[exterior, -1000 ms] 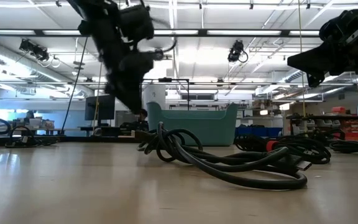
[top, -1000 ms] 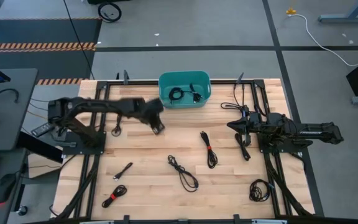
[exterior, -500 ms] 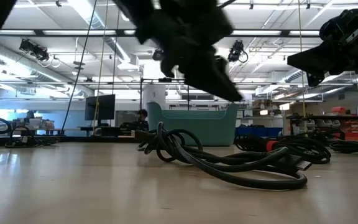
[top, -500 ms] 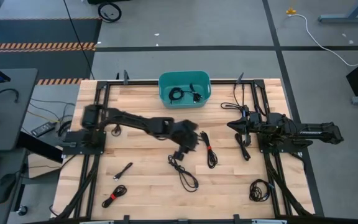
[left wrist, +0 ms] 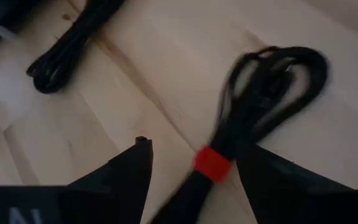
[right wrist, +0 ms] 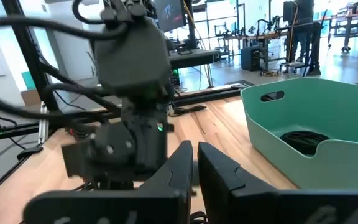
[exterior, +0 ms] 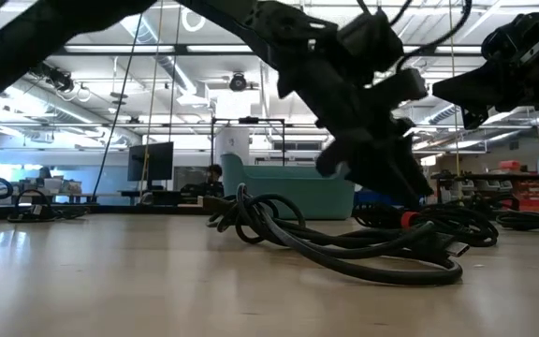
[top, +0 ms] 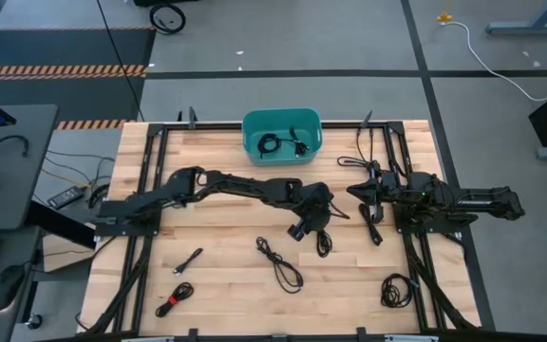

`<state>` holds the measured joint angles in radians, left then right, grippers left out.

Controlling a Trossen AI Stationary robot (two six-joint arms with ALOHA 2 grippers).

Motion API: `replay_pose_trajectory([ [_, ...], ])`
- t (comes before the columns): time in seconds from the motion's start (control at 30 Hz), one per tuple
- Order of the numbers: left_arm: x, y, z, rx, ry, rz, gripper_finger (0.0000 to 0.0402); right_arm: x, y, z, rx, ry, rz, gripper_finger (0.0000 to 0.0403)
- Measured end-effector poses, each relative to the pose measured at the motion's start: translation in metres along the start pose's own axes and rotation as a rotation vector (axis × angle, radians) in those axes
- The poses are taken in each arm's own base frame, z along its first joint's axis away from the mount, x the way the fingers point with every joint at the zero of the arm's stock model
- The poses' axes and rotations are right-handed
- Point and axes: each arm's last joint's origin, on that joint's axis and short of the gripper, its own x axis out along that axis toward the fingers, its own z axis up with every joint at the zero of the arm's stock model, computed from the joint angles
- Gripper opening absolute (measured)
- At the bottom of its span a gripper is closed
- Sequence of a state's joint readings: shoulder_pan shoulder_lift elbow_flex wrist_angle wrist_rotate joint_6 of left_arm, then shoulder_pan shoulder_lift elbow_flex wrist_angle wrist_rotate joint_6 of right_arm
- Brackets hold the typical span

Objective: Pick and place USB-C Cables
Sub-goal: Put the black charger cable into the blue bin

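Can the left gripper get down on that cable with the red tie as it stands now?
Probably yes. The left gripper hangs open right over the red-tied cable, one finger either side of the red tie, with bare table around it. The neighbouring cable lies clear of the fingers.

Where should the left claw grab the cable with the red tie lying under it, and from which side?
Grip the red-tied cable at its red tie, coming straight down from above. There the strands are bound into one narrow waist, while the far end fans into a loose loop. The left claw is open, and its fingers already straddle the tie, so closing there looks best.
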<state>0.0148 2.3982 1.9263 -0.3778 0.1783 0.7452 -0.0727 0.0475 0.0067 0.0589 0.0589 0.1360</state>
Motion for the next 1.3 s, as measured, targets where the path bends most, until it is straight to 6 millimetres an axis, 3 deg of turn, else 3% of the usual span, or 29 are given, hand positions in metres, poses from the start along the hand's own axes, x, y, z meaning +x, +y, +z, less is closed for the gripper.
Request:
replay_pose_trajectory([
  [0.3, 0.015, 0.006, -0.028, -0.078, 0.064, -0.046, 0.0222, 0.000, 0.000, 0.000, 0.000, 0.000, 0.000, 0.0030],
  [0.53, 0.014, 0.007, -0.035, -0.141, 0.095, -0.072, 0.0194, 0.000, 0.000, 0.000, 0.000, 0.000, 0.000, 0.0030],
  [0.67, 0.014, 0.006, -0.036, -0.182, 0.106, -0.082, 0.0149, 0.000, 0.000, 0.000, 0.000, 0.000, 0.001, 0.0030],
  [0.87, 0.014, 0.000, -0.033, -0.305, 0.122, -0.097, 0.0043, 0.000, 0.000, 0.000, 0.000, 0.000, 0.001, 0.0030],
  [1.03, -0.006, 0.003, -0.035, -0.504, 0.212, -0.112, 0.0026, 0.000, 0.000, 0.000, 0.000, 0.000, 0.001, 0.0030],
  [1.3, -0.070, 0.009, -0.012, -0.604, 0.280, -0.103, 0.0026, 0.000, 0.000, 0.002, 0.001, -0.020, 0.005, 0.0030],
])
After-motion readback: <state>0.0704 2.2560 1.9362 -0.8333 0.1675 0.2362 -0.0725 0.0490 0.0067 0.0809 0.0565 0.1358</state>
